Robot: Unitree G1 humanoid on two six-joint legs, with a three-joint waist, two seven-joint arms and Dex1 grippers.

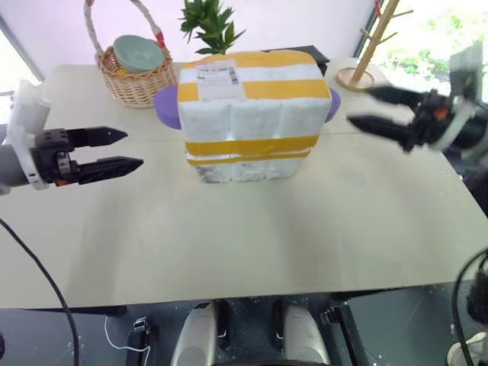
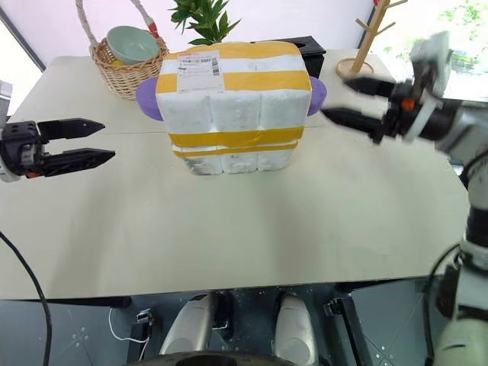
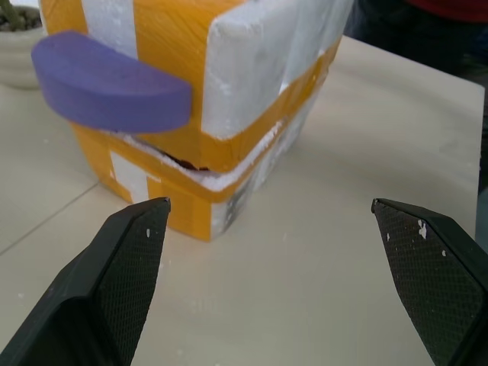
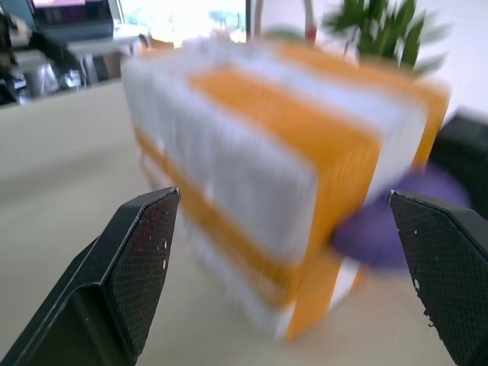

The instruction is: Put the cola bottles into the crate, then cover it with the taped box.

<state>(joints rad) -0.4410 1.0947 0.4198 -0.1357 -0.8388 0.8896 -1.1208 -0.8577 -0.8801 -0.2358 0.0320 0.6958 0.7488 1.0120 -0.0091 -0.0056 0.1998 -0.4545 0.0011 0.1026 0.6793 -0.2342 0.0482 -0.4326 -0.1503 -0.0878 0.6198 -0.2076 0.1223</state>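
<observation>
The taped box (image 1: 248, 103), white foam with wide yellow bands, a shipping label on top and purple discs (image 3: 107, 84) on its ends, stands at the middle of the table. Under its lower edge shows the crate (image 1: 245, 169), a low foam strip with a thin yellow band (image 3: 156, 210), with a dark seam between the two. The cola bottles are hidden. My left gripper (image 1: 131, 149) hovers open to the box's left, pointing at it. My right gripper (image 1: 360, 107) hovers open off the box's right end, apart from it. Neither holds anything.
A wicker basket (image 1: 137, 84) holding a green bowl stands at the back left, a potted plant (image 1: 210, 23) behind the box, and a wooden stand (image 1: 358, 76) at the back right. The table's front edge (image 1: 229, 297) runs near me.
</observation>
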